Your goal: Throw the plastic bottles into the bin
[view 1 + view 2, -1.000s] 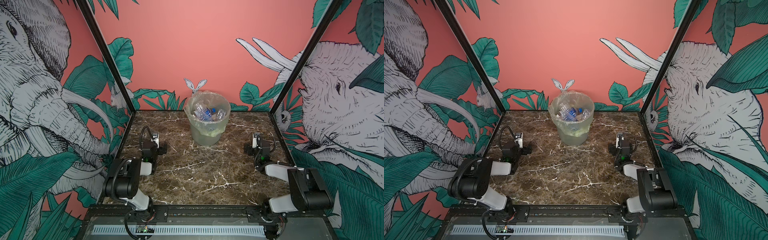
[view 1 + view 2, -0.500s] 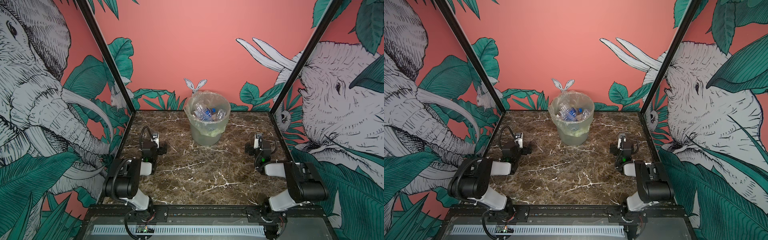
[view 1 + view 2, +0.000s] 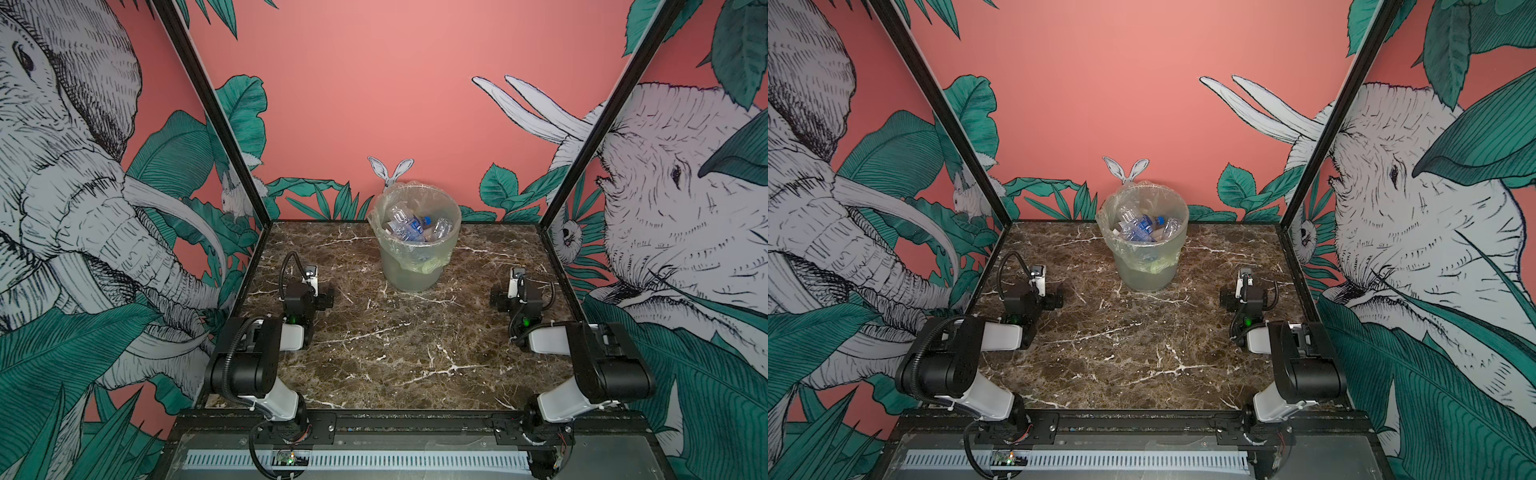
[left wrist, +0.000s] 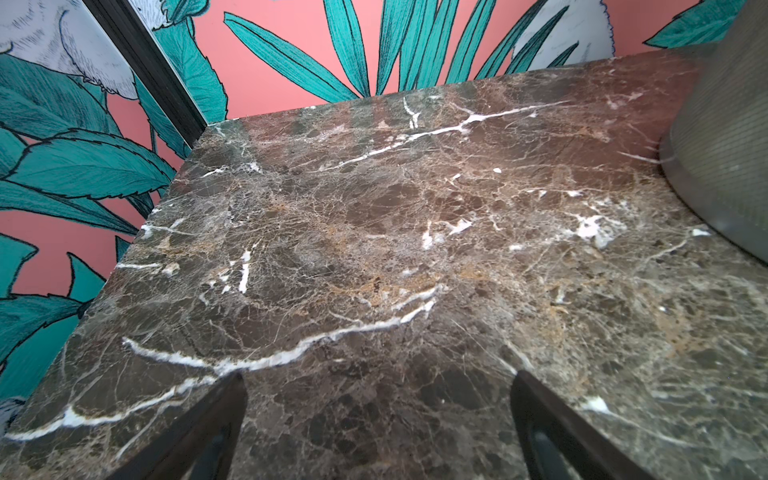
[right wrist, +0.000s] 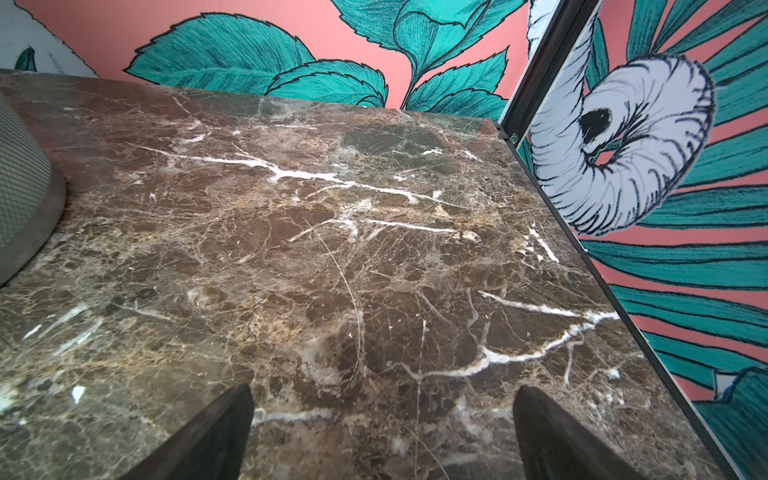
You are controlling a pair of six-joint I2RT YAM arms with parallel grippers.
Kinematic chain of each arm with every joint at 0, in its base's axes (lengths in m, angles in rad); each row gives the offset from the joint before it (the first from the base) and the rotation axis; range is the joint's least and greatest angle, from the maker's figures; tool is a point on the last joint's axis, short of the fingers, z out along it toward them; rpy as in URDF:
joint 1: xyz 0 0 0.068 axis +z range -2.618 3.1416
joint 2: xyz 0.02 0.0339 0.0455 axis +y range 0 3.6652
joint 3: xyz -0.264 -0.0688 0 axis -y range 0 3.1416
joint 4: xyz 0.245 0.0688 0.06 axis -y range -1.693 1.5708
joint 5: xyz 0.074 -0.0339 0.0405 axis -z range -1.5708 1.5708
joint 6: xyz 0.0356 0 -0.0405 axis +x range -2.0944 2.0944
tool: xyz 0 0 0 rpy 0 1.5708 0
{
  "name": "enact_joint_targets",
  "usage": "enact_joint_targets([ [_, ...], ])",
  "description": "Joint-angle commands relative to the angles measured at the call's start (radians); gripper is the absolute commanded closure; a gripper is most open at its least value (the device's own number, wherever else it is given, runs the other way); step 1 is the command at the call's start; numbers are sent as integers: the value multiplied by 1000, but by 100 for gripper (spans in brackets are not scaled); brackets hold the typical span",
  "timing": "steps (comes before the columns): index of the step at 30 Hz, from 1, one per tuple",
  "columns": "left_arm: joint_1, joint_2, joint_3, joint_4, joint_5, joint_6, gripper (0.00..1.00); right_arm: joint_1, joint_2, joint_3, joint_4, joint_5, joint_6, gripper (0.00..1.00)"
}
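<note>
The bin [image 3: 415,266] [image 3: 1144,270] stands at the back middle of the marble table, lined with a clear bag. Several plastic bottles [image 3: 411,226] [image 3: 1140,226] lie piled inside it, clear with blue labels and caps. No bottle shows on the table. My left gripper [image 4: 376,415] [image 3: 308,297] rests low at the left, open, with only bare marble between its fingers. My right gripper [image 5: 382,419] [image 3: 517,297] rests low at the right, also open and holding nothing. The bin's wall shows at the edge of the left wrist view [image 4: 723,145] and of the right wrist view [image 5: 20,187].
Printed jungle walls close the table on three sides, with black frame posts [image 3: 216,120] [image 3: 598,120] at the back corners. Brown marble [image 3: 407,345] lies between the two arms. A black rail [image 3: 395,419] runs along the front edge.
The right arm's elbow has drawn in a little and settled. The left arm, both open grippers and the bin have stayed where they were.
</note>
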Motion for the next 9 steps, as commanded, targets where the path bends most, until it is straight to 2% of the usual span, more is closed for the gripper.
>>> enact_joint_targets([
  [1, 5, -17, 14, -8, 7, 2, 0, 0, 1, -9, 58, 2, 3, 1],
  [9, 5, -18, 10, -6, 7, 2, 0, 0, 0, -9, 59, 2, 3, 1],
])
